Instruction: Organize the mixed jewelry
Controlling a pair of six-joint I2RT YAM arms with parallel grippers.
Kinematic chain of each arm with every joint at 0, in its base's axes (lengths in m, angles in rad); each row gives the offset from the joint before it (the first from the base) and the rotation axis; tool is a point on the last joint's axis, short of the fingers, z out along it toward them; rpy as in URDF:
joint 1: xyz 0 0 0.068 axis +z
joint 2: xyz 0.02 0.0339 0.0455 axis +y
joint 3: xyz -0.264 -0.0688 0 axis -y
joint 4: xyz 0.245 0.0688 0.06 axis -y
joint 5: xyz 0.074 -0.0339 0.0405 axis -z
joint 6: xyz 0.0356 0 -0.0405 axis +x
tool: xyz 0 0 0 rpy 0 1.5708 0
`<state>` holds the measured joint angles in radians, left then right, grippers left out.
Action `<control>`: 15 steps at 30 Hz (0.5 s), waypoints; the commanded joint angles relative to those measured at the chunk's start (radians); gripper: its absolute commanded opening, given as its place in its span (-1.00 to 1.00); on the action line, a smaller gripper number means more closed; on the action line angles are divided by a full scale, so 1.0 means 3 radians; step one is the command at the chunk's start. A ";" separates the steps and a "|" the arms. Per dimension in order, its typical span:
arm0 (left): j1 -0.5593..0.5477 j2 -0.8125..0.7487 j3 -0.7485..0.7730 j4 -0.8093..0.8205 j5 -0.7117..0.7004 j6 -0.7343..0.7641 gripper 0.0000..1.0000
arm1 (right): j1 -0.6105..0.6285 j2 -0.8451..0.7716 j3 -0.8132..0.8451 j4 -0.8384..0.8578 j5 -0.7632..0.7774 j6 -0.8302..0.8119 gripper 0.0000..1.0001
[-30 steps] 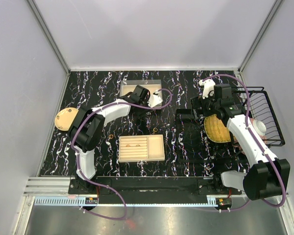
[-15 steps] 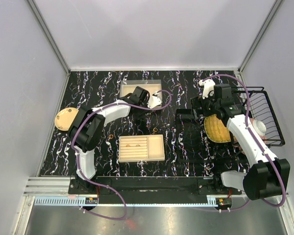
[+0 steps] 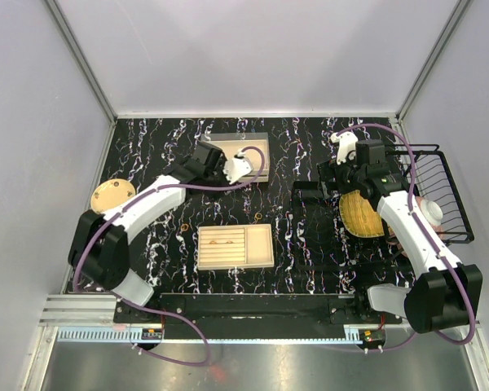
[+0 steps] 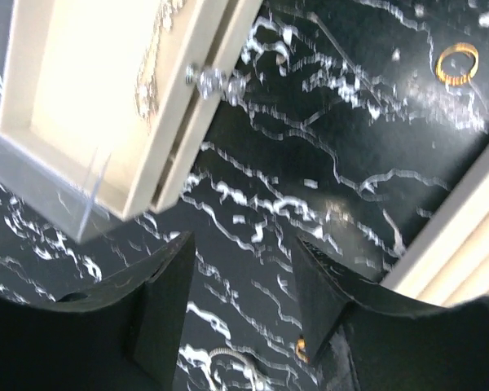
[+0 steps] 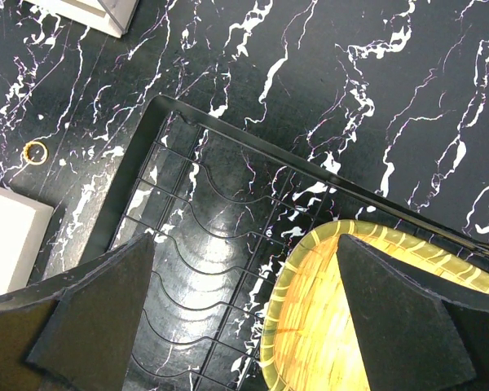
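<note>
**A:** Black marbled worktop (image 3: 138, 155) from above. Where's the jewelry?
**B:** One ring (image 3: 185, 227) lies left of the near tray (image 3: 261, 254). A second hoop (image 3: 257, 217) lies just beyond it, and gold pieces (image 3: 222, 239) sit inside.
**A:** Left wrist?
**B:** The left tool (image 4: 240, 301) hangs half open, holding nothing, over bare worktop beside the far tray (image 4: 65, 122). A thin gold strand (image 4: 151, 73) lies in that tray.
**A:** Right wrist?
**B:** The right tool (image 5: 244, 326) is spread wide and empty above a wire rack (image 5: 137, 167) and a yellow plate (image 5: 342, 326). A small ring (image 5: 36, 151) sits left of the rack.
</note>
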<state>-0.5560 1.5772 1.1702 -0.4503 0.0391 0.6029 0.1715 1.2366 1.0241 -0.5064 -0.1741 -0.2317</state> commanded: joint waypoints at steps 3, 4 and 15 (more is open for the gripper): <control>0.0507 -0.0501 -0.0193 -0.0539 0.0355 0.0107 0.15 | 0.0027 -0.0200 -0.0013 0.0164 0.0033 0.0000 0.99; 0.0590 -0.0543 -0.0239 -0.0569 0.0371 0.0127 0.16 | 0.0027 -0.0215 -0.0018 0.0169 0.0028 0.0005 0.99; 0.1378 -0.0630 -0.0526 -0.0718 0.0483 0.0204 0.11 | 0.0032 -0.0236 -0.0013 0.0144 -0.0084 0.0000 0.99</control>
<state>-0.1753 1.3773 1.0264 -0.6605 0.1444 0.6502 0.1722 1.1866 1.0195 -0.4927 -0.1829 -0.2302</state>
